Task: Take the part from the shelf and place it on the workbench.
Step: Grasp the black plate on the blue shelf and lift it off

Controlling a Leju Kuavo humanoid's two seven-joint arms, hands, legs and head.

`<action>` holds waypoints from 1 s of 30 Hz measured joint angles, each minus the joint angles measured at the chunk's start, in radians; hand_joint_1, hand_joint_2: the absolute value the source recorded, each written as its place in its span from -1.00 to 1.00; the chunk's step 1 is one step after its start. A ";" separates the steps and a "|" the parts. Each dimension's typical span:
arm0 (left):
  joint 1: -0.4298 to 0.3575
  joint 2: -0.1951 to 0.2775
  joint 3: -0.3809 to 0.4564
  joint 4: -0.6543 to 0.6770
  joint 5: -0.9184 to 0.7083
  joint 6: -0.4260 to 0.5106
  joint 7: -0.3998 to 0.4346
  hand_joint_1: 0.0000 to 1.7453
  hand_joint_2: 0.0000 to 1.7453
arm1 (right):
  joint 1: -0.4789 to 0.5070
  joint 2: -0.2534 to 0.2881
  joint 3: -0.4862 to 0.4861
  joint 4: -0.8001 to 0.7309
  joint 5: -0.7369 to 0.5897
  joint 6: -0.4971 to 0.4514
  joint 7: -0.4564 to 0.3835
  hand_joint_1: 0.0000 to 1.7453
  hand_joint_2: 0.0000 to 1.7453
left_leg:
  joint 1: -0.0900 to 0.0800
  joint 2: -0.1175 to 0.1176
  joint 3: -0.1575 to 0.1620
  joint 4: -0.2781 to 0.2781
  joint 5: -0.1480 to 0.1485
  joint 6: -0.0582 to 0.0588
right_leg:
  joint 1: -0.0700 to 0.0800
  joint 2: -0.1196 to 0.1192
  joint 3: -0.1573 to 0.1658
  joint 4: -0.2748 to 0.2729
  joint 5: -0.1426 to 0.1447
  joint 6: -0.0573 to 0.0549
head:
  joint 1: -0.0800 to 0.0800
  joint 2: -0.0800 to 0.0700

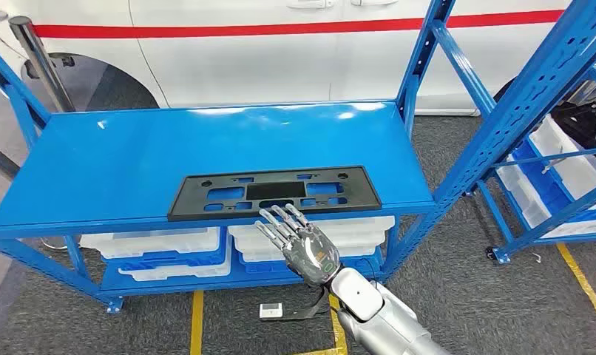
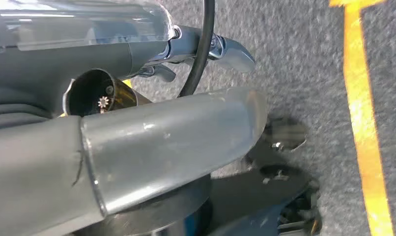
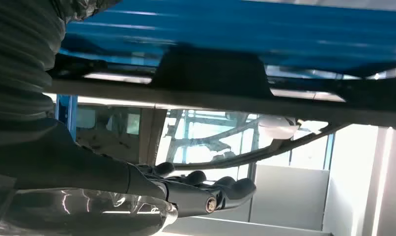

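**Black part flat on blue shelf, right hand just below its edge**

Lies flat near the front edge of the top blue shelf (image 1: 132,155): black part (image 1: 274,191). Reaches up from below with fingers (image 1: 284,222) spread, grasping nothing, tips at the part's front edge: right hand (image 1: 304,246). Hangs over grey floor (image 2: 294,73), finger state impossible to tell: left hand (image 2: 137,142).

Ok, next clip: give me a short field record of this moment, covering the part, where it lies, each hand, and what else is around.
part: black plate frame, lying flat
location: front edge of the blue shelf top
right hand: open, fingers spread, fingertips at the part's front edge, no grip
left hand: hanging over grey carpet, holds nothing visible; open or shut unclear
lower shelf: white bins
background: white vehicle with red stripe
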 joint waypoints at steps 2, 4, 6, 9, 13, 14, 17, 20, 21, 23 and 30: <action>-0.001 0.000 0.000 0.000 0.000 0.000 0.000 -1.00 -1.00 | -0.001 0.000 0.000 0.001 -0.001 0.000 0.000 -1.00 1.00 | -0.001 0.002 0.003 -0.003 -0.003 -0.006 | -0.004 0.002 0.004 -0.006 0.000 -0.003 | 0.000 0.000; -0.001 0.000 0.000 0.000 0.001 0.000 0.000 -1.00 -1.00 | -0.003 0.001 0.000 0.003 -0.004 0.002 0.000 -1.00 1.00 | -0.002 0.004 -0.001 0.018 -0.020 -0.017 | -0.012 0.004 0.019 -0.022 0.000 -0.010 | -0.001 0.000; -0.001 0.001 0.000 0.000 0.001 0.000 0.000 -1.00 -1.00 | -0.005 0.003 0.000 0.006 -0.009 0.006 0.000 -1.00 1.00 | 0.001 0.004 -0.048 0.113 -0.063 -0.025 | -0.016 0.001 0.036 -0.032 -0.005 -0.017 | -0.002 0.000; 0.003 0.001 0.000 0.000 0.001 0.000 0.000 -1.00 -1.00 | -0.004 0.004 0.000 0.014 -0.016 0.013 0.000 -1.00 1.00 | 0.008 0.004 -0.148 0.267 -0.092 -0.037 | -0.016 -0.002 0.053 -0.030 -0.021 -0.021 | -0.003 0.000; 0.006 0.000 0.000 0.000 0.001 0.002 -0.001 -1.00 -1.00 | -0.004 0.004 0.000 0.019 -0.018 0.016 0.000 -1.00 1.00 | 0.016 0.005 -0.094 0.084 0.048 -0.043 | -0.019 0.003 0.078 -0.015 -0.054 -0.006 | -0.003 0.000; 0.005 0.000 0.000 0.000 0.001 0.002 -0.001 -1.00 -1.00 | -0.004 0.004 0.000 0.020 -0.018 0.016 0.000 -1.00 1.00 | 0.016 0.005 -0.078 0.044 0.060 -0.039 | -0.017 0.004 0.077 -0.010 -0.061 0.001 | -0.004 0.000; 0.003 -0.001 -0.001 0.000 0.001 0.003 -0.002 -1.00 -1.00 | -0.005 0.005 0.000 0.022 -0.019 0.017 0.000 -1.00 1.00 | 0.013 0.002 -0.069 0.020 0.048 -0.019 | -0.014 0.005 0.074 -0.007 -0.071 0.018 | -0.005 0.000; 0.004 -0.001 -0.001 0.000 0.001 0.003 -0.003 -1.00 -1.00 | -0.008 0.006 0.000 0.022 -0.023 0.023 -0.002 -1.00 1.00 | 0.015 0.003 -0.055 0.010 0.042 0.000 | -0.019 0.001 0.054 0.050 -0.103 0.033 | -0.005 0.000; 0.004 -0.001 -0.001 0.000 0.000 0.003 -0.003 -1.00 -1.00 | -0.009 0.006 0.000 0.023 -0.029 0.032 -0.003 -1.00 1.00 | 0.015 0.004 -0.050 0.009 0.039 0.005 | -0.020 0.000 0.024 0.106 -0.126 0.036 | -0.004 0.000; 0.003 -0.001 -0.001 0.000 0.000 0.002 -0.003 -1.00 -1.00 | -0.010 0.005 0.000 0.026 -0.042 0.058 -0.006 -1.00 1.00 | 0.014 0.004 -0.043 0.009 0.032 0.011 | -0.020 -0.001 -0.055 0.234 -0.168 0.040 | -0.005 0.000; 0.003 -0.004 -0.001 0.000 -0.001 -0.002 -0.003 -1.00 -1.00 | -0.022 0.001 0.011 0.031 -0.058 0.084 -0.008 -1.00 1.00 | 0.010 0.000 -0.005 0.008 0.000 -0.002 | -0.007 -0.001 -0.010 0.015 0.007 0.011 | -0.005 0.000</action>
